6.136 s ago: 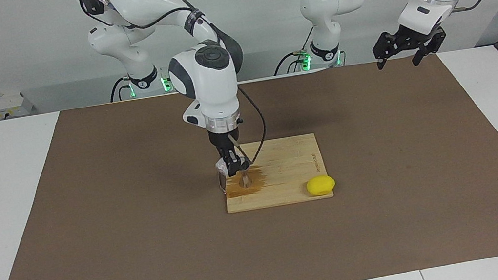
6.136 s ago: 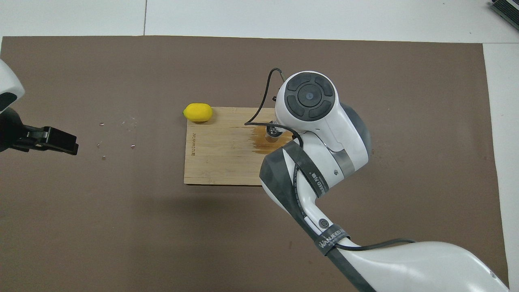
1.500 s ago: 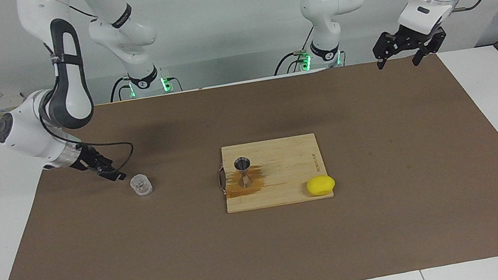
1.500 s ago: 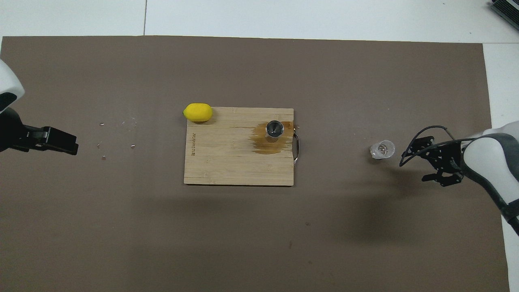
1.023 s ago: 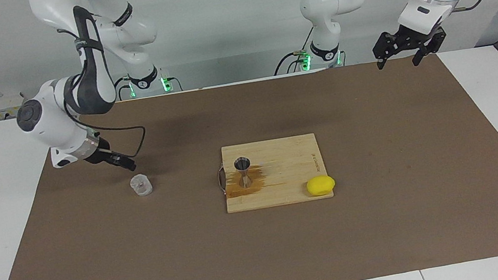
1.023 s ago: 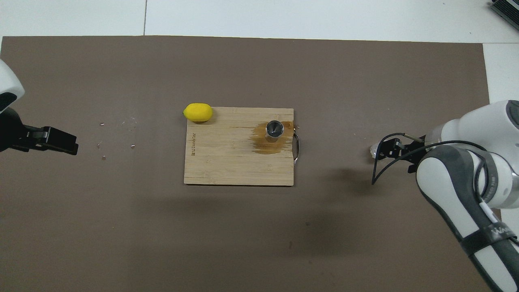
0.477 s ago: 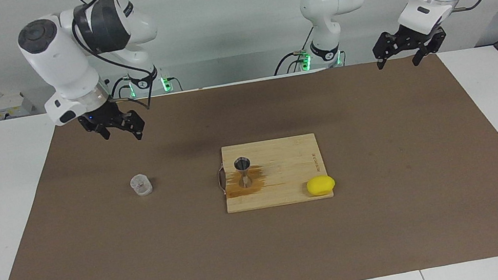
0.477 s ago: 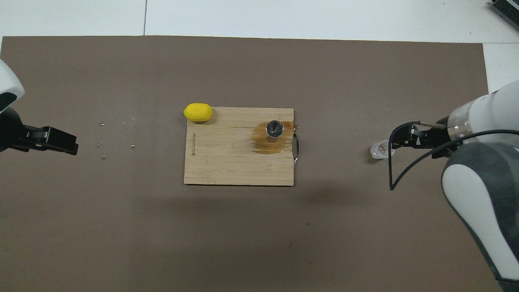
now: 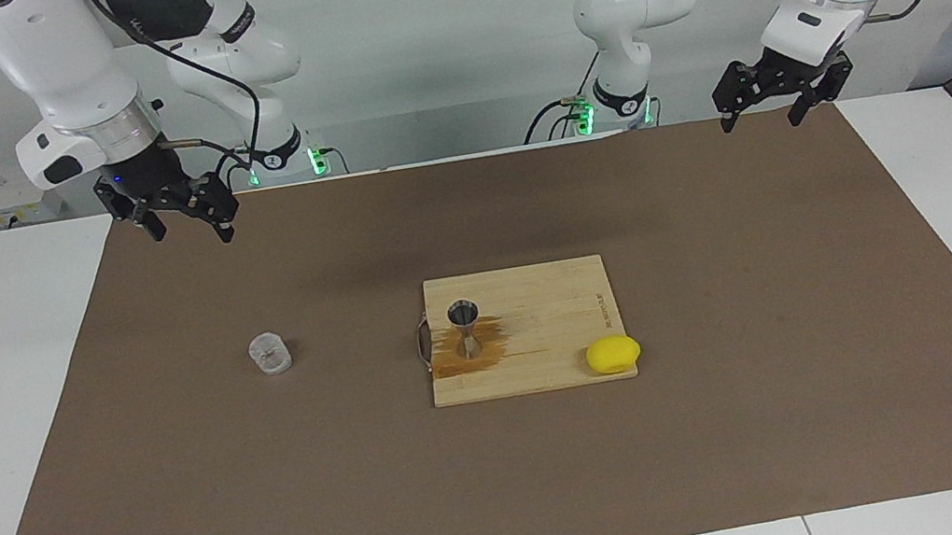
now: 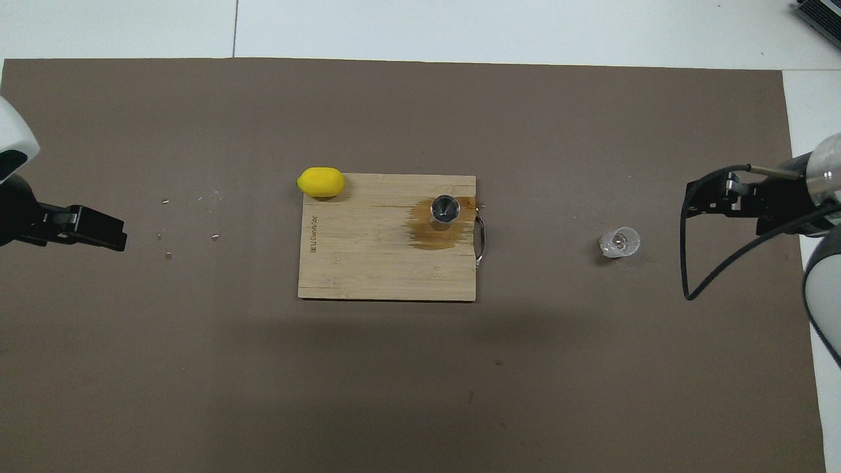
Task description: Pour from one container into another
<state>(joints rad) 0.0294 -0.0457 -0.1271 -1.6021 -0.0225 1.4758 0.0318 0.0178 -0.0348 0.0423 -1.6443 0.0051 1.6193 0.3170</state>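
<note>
The cup (image 9: 270,353) sits alone on the mat and the jigger (image 9: 465,329) stands in a brown puddle, so pouring looks done; both the right gripper (image 9: 180,217) and the left gripper (image 9: 777,96) hang spread and empty.

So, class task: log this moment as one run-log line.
clear squat cup: upright on mat, released | steel hourglass jigger: on wet bamboo board | right gripper: open, raised | left gripper: open, waiting

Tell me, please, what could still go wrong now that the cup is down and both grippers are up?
The jigger stands on its narrow base in a brown puddle on the cutting board; a nudge might tip it. The puddle may spread toward the lemon. The clear cup, alone on the mat, could be hard to spot.
</note>
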